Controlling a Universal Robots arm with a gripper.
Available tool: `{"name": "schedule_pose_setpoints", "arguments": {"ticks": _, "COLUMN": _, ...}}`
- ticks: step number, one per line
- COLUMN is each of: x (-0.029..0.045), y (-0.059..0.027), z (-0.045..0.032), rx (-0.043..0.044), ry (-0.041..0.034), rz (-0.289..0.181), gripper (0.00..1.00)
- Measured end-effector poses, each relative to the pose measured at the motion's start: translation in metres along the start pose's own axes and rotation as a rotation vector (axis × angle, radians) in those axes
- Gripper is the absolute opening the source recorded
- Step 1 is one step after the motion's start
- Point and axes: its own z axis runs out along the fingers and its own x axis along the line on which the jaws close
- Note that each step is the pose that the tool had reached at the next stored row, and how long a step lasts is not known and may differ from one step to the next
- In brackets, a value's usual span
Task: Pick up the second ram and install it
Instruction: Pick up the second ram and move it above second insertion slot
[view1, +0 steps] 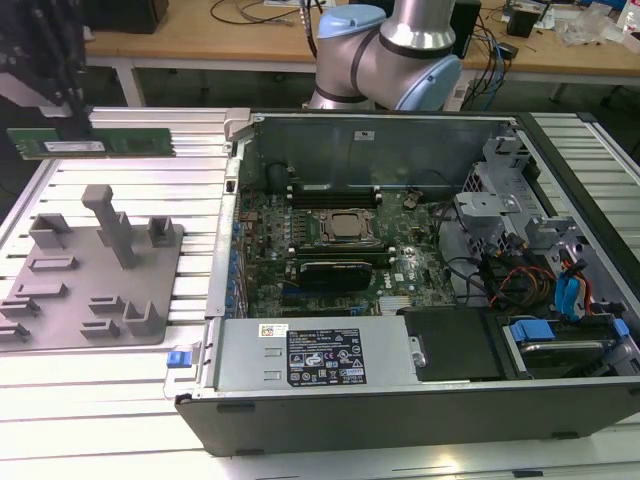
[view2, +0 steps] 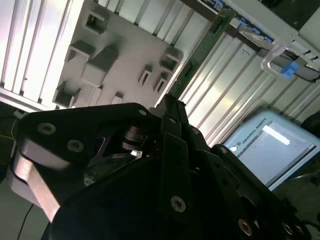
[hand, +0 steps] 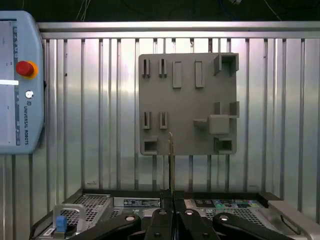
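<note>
The second ram (view1: 92, 143), a long thin green stick, hangs level above the slatted table at the exterior view's far left, beyond the grey fixture plate (view1: 95, 275). My gripper (view1: 80, 115) comes down on it from above and is shut on it. In the first wrist view the ram (hand: 171, 155) shows edge-on as a thin line rising from between the closed fingers (hand: 161, 216) of my gripper (hand: 172, 200). In the second wrist view the ram (view2: 200, 50) stretches away from the gripper (view2: 170, 102). The open computer case (view1: 390, 400) with its green motherboard (view1: 400, 285) lies to the exterior view's right.
The grey fixture plate (hand: 187, 100) carries raised blocks and slots. A teach pendant (hand: 15, 80) lies on the slatted aluminium table (view1: 190, 380). Inside the case are a black card (view1: 335, 272), the processor socket (view1: 345, 228), cables and drive bays (view1: 560, 300). The arm's base (view1: 390, 50) stands behind the case.
</note>
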Motion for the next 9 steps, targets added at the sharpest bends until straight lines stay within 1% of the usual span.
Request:
{"name": "schedule_pose_setpoints", "arguments": {"ticks": 3, "x": 0.0002, "y": -0.0259, "z": 0.0001, "rx": 0.0000, "ry": 0.0000, "rz": 0.000, "gripper": 0.09}}
{"name": "schedule_pose_setpoints", "arguments": {"ticks": 4, "x": 0.0003, "y": -0.0380, "z": 0.0002, "rx": 0.0000, "ry": 0.0000, "rz": 0.000, "gripper": 0.09}}
{"name": "schedule_pose_setpoints", "arguments": {"ticks": 6, "x": 0.0004, "y": -0.0517, "z": 0.0003, "rx": 0.0000, "ry": 0.0000, "rz": 0.000, "gripper": 0.09}}
{"name": "schedule_pose_setpoints", "arguments": {"ticks": 7, "x": 0.0004, "y": -0.0561, "z": 0.0003, "rx": 0.0000, "ry": 0.0000, "rz": 0.000, "gripper": 0.09}}
{"name": "schedule_pose_setpoints", "arguments": {"ticks": 9, "x": 0.0005, "y": -0.0700, "z": 0.0004, "rx": 0.0001, "ry": -0.0001, "rz": 0.000, "gripper": 0.09}}
